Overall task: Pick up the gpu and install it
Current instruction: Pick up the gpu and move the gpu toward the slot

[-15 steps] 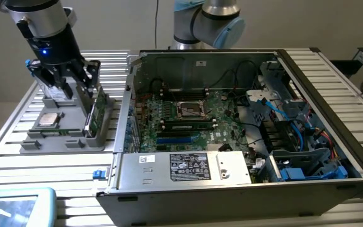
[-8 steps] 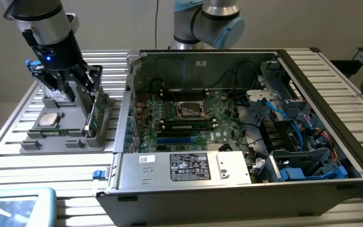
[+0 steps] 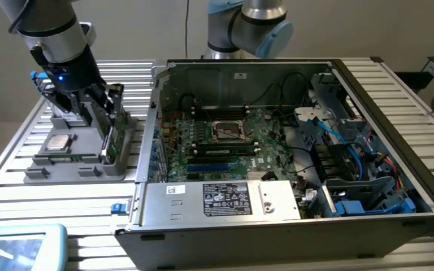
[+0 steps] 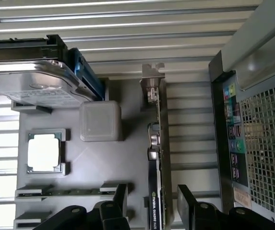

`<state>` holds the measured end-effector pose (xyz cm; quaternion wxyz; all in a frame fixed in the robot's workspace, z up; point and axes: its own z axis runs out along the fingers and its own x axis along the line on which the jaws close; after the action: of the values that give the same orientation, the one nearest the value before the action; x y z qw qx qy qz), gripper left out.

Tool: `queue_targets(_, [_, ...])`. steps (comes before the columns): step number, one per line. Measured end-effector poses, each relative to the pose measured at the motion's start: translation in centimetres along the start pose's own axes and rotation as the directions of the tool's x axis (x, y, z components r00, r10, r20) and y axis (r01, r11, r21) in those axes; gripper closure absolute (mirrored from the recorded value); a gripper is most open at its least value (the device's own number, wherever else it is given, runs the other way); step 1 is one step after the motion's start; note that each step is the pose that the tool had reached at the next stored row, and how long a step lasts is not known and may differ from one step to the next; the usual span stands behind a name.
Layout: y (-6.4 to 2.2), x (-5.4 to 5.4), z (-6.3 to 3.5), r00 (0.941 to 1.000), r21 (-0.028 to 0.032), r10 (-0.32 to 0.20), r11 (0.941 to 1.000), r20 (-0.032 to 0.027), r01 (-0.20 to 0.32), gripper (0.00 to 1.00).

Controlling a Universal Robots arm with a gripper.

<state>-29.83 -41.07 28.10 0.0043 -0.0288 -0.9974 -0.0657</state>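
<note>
The gpu [image 4: 159,143], a flat rectangular card with a green circuit board on one face, a black face on the other and a thin silver bracket [image 4: 151,79] at one end, stands upright on its long edge in a slot of a grey plastic holder tray [image 3: 66,172]. In the exterior view the gpu [image 3: 115,135] sits at the tray's edge nearest the computer case, on the exterior view's left of that case.

The gripper [image 4: 152,194] hangs directly over the card. Its two black fingers [image 4: 121,194] are spread wide and straddle the card, one on each face, with a gap visible on both sides, so the jaws are released and nothing is grasped. From the exterior view, the gripper [image 3: 100,107] reaches down from the silver and black wrist of the arm to the top edge of the card.

Other parts rest on the same tray: a square silver processor chip [image 4: 43,152] in its own recess, a translucent grey cube-shaped block [image 4: 100,120] between the chip and the card, and a silver hard drive with a white label [image 4: 31,84] just beside that block.

The tray lies on a slatted metal table [image 3: 21,180]. Next to it stands the open black and silver computer case [image 3: 398,186], lying on its side, with a green motherboard [image 3: 225,144] exposed inside and blue cables near the drive bays.
</note>
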Motion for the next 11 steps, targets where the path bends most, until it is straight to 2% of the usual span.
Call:
queue_targets(3, [-0.32, 0.0, 0.51, 1.0, -0.0008, 0.0, 1.0, 0.0007, 0.0, 0.46])
queue_targets(11, [-0.5, 0.0, 1.84, 1.0, -0.002, 0.0, 1.0, 0.0054, 0.0, 0.46])
